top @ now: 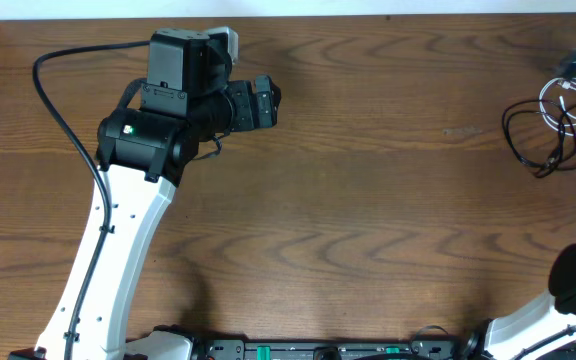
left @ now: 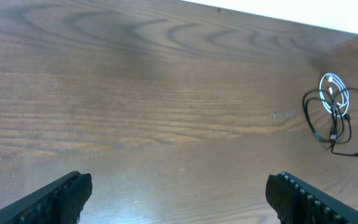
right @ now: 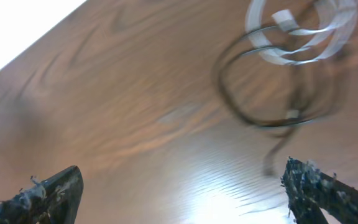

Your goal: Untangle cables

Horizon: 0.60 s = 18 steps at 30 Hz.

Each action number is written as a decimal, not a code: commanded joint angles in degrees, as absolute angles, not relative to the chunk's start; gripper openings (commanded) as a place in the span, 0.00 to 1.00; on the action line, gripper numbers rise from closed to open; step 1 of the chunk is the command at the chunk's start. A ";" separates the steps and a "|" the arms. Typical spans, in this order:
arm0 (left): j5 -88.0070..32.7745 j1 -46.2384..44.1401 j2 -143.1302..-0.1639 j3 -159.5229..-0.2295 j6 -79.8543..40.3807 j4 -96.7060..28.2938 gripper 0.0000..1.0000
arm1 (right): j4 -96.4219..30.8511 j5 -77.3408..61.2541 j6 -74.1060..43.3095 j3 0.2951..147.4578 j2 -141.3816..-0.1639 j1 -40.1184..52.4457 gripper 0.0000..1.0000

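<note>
The white cable (top: 568, 95) and the black cable (top: 511, 135) lie tangled together on the tabletop (top: 368, 200), far on the right side near its far edge, with the white coil overlapping the black loop. The left pincer (left: 179, 186) hangs over bare wood well apart from them, jaws spread wide with nothing between. The right pincer (right: 182, 180) hovers near the cables, jaws likewise spread wide and gripping nothing; its view is blurred
</note>
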State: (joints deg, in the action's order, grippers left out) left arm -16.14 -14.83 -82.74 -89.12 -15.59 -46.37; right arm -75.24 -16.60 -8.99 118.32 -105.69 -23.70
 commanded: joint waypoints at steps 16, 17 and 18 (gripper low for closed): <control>-15.77 -14.87 -82.74 -89.34 -15.05 -46.70 0.97 | -96.82 -28.86 -2.26 119.46 -87.20 -6.33 0.99; -15.77 -14.87 -82.74 -89.34 -15.07 -46.70 0.97 | -97.21 -28.86 -2.26 119.46 -86.65 -6.31 0.99; -15.77 -14.87 -82.74 -89.34 -15.05 -46.70 0.97 | -97.27 -28.86 -2.26 119.46 -86.17 -6.33 0.99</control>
State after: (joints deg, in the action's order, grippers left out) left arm -16.16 -14.83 -82.74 -89.12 -15.57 -46.50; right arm -96.88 -27.88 -3.18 118.93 -86.76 -6.70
